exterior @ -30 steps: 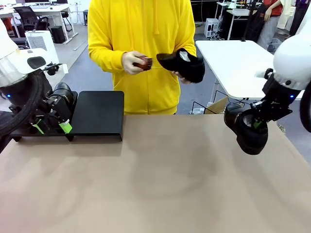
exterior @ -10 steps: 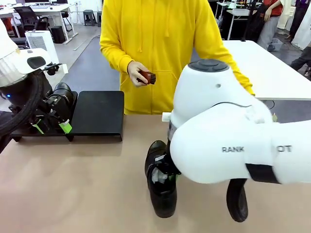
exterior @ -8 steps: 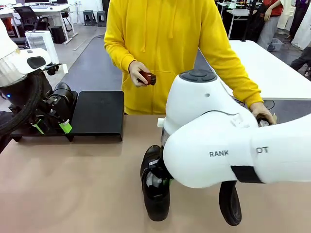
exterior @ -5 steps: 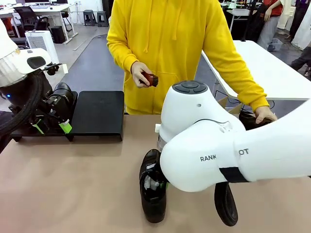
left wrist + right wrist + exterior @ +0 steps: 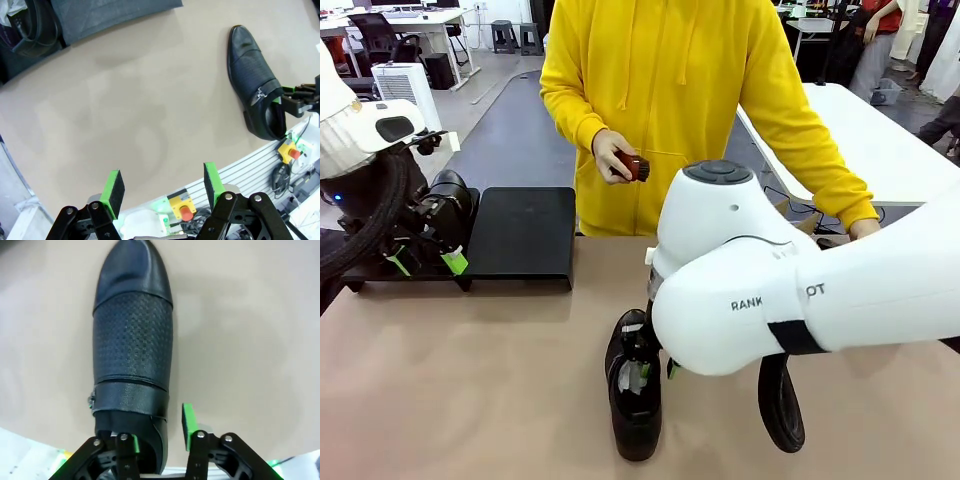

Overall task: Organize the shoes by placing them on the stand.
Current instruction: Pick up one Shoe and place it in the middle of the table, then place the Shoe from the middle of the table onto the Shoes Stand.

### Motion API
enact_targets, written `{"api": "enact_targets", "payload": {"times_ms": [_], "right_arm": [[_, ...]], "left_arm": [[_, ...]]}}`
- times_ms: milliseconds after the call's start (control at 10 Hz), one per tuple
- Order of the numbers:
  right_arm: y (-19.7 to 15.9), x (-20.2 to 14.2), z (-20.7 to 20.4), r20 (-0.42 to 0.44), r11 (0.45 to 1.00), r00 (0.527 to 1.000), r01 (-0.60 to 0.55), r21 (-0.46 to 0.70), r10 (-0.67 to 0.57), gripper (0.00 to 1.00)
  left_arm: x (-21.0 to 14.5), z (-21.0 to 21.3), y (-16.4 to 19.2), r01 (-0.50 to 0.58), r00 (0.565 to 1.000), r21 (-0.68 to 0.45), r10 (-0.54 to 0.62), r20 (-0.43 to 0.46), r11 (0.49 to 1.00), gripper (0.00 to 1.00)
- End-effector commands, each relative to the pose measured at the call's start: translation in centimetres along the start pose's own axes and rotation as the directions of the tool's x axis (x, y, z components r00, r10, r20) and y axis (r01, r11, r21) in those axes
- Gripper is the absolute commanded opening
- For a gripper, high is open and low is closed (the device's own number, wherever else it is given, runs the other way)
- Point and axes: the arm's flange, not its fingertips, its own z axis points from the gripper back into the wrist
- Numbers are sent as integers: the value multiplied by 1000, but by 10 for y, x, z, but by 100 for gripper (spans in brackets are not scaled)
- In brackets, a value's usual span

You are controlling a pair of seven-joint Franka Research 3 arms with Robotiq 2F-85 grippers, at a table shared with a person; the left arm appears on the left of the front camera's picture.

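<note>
L gripper (image 5: 162,173) wide, R gripper (image 5: 161,427) parted

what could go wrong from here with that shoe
1. The right claw straddles the side wall of the shoe, one finger inside; lifting off crooked could snag and tip it.
2. The left claw hangs at the left half of the stand, so it may block a spot there.
</note>
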Motion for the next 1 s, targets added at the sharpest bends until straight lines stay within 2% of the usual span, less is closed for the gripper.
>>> {"api": "enact_targets", "payload": {"times_ms": [0,300,400,500,900], "right_arm": [[-12,-8,20,-3,998,998,61,27,-61,100],[-27,-7,43,-16,998,998,57,39,-56,100],[-35,0,43,-15,998,998,62,-19,-62,100],[-16,-2,36,5,997,998,68,23,-68,100],[-16,-2,36,5,997,998,68,23,-68,100]], "left_arm": [[-2,0,2,6,1000,-7,-6,-1,1000,82],[-2,0,2,6,1000,-7,-6,-1,1000,82],[-2,0,2,6,1000,-7,-6,-1,1000,82],[-2,0,2,6,1000,-7,-6,-1,1000,82],[-2,0,2,6,1000,-7,-6,-1,1000,82]]}}
